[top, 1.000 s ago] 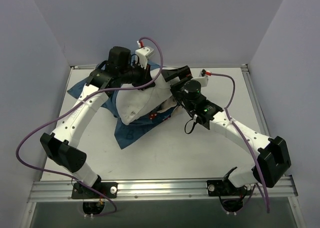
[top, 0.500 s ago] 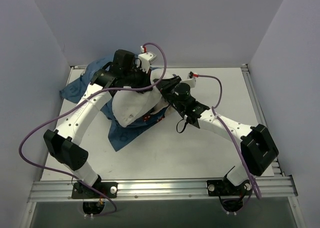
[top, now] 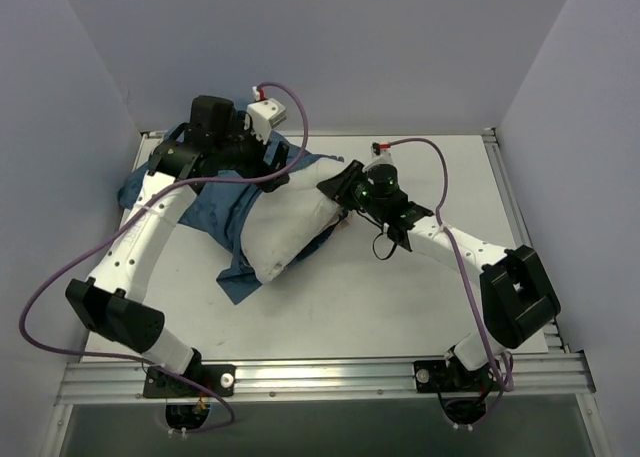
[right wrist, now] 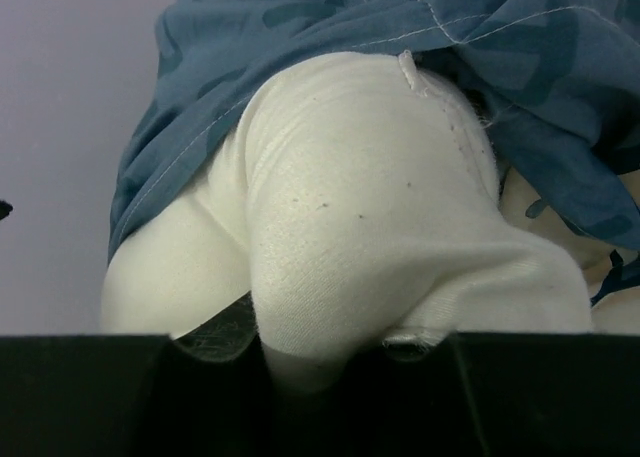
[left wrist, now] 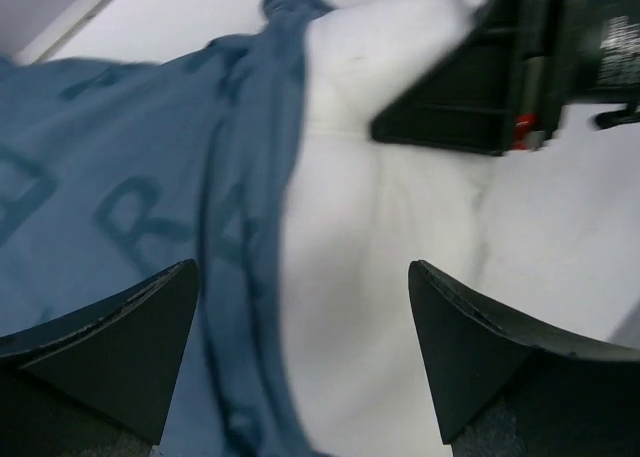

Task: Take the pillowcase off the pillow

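While the pillow (right wrist: 340, 207) is bulging out from between the jaws of the right claw (right wrist: 315, 372), which is clamping one white corner, the pillowcase (right wrist: 300, 17) is lying bunched just beyond that claw. The left claw (left wrist: 300, 352) is hovering spread wide over the pillowcase's edge, above the surface (top: 400, 297).

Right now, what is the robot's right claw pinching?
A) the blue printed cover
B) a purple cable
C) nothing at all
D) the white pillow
D: the right wrist view shows a fold of the white pillow bunched between the right gripper's fingers, with the blue pillowcase behind.
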Controlling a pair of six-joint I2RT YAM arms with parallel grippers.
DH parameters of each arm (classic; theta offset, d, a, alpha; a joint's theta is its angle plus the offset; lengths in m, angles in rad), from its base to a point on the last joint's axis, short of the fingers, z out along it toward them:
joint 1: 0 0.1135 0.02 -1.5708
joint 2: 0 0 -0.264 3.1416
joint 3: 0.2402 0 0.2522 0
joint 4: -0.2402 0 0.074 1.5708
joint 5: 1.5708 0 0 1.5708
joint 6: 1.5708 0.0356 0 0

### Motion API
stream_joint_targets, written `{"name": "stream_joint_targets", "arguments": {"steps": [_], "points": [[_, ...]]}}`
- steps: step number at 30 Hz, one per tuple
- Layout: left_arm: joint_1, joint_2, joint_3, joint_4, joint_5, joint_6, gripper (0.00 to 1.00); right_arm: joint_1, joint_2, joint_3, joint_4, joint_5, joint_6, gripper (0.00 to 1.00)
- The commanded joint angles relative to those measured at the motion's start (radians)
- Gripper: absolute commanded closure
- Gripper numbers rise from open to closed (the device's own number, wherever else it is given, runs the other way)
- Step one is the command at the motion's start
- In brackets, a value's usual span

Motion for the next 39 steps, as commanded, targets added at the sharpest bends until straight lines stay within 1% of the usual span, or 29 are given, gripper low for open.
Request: {"name": "stream_joint_targets", "arguments": {"steps": [1,2,3,4,6,8,9,10,11,13,16,19,20,25,27,29,32,33,35,36,37,38,39], "points": [[0.006,-0.08,-0.109,0.037,-0.201,0.103,0.06,0.001,-0.067,-0.005,0.009,-0.135,-0.145,1.0],[0.003,-0.086,-0.178,0.062,-0.276,0.136,0.05,-0.001,-0.087,-0.005,0.003,-0.138,-0.152,1.0],[0.001,-0.09,-0.206,0.073,-0.301,0.149,0.02,-0.002,-0.093,0.0,-0.019,-0.143,-0.164,1.0],[0.001,-0.096,-0.231,0.083,-0.317,0.162,0.11,-0.001,-0.102,0.007,-0.038,-0.147,-0.193,1.0],[0.0,-0.106,-0.28,0.102,-0.311,0.189,0.21,-0.004,-0.104,0.033,-0.082,-0.165,-0.219,1.0],[0.0,-0.114,-0.306,0.125,-0.317,0.193,0.36,-0.004,-0.112,0.041,-0.098,-0.176,-0.238,1.0],[0.001,-0.116,-0.321,0.134,-0.33,0.189,0.45,-0.008,-0.116,0.041,-0.106,-0.193,-0.241,1.0],[0.004,-0.117,-0.325,0.142,-0.341,0.184,0.6,-0.01,-0.124,0.04,-0.112,-0.199,-0.245,1.0],[0.013,-0.119,-0.329,0.154,-0.344,0.177,0.65,-0.013,-0.13,0.038,-0.122,-0.205,-0.254,1.0],[0.024,-0.128,-0.332,0.165,-0.334,0.166,0.7,-0.025,-0.153,0.03,-0.152,-0.215,-0.268,1.0],[0.035,-0.146,-0.337,0.182,-0.314,0.146,0.74,-0.053,-0.185,0.018,-0.207,-0.228,-0.302,1.0],[0.044,-0.142,-0.341,0.197,-0.337,0.143,0.83,-0.086,-0.226,0.006,-0.268,-0.276,-0.336,1.0],[0.047,-0.137,-0.343,0.203,-0.347,0.14,0.88,-0.093,-0.24,0.004,-0.286,-0.288,-0.345,1.0],[0.096,-0.081,-0.346,0.272,-0.392,0.124,0.98,-0.133,-0.346,0.009,-0.438,-0.379,-0.405,1.0],[0.099,-0.033,-0.335,0.289,-0.438,0.133,0.98,-0.146,-0.372,0.032,-0.504,-0.438,-0.422,1.0],[0.102,0.005,-0.332,0.315,-0.479,0.156,0.98,-0.163,-0.411,0.056,-0.532,-0.481,-0.425,1.0],[0.131,0.062,-0.351,0.35,-0.49,0.179,0.98,-0.289,-0.478,0.063,-0.554,-0.569,-0.373,1.0],[0.141,0.077,-0.372,0.36,-0.493,0.186,0.98,-0.4,-0.493,0.063,-0.563,-0.618,-0.373,1.0],[0.182,0.09,-0.394,0.39,-0.501,0.199,0.98,-0.517,-0.518,0.066,-0.599,-0.667,-0.409,1.0],[0.197,0.101,-0.4,0.393,-0.502,0.204,0.98,-0.559,-0.518,0.061,-0.634,-0.693,-0.42,1.0],[0.216,0.107,-0.406,0.398,-0.499,0.207,0.98,-0.595,-0.511,0.058,-0.652,-0.681,-0.429,1.0],[0.252,0.111,-0.406,0.398,-0.493,0.21,0.98,-0.594,-0.504,0.047,-0.653,-0.683,-0.437,1.0],[0.268,0.114,-0.403,0.393,-0.472,0.212,0.98,-0.594,-0.501,-0.015,-0.574,-0.704,-0.37,1.0]]}}
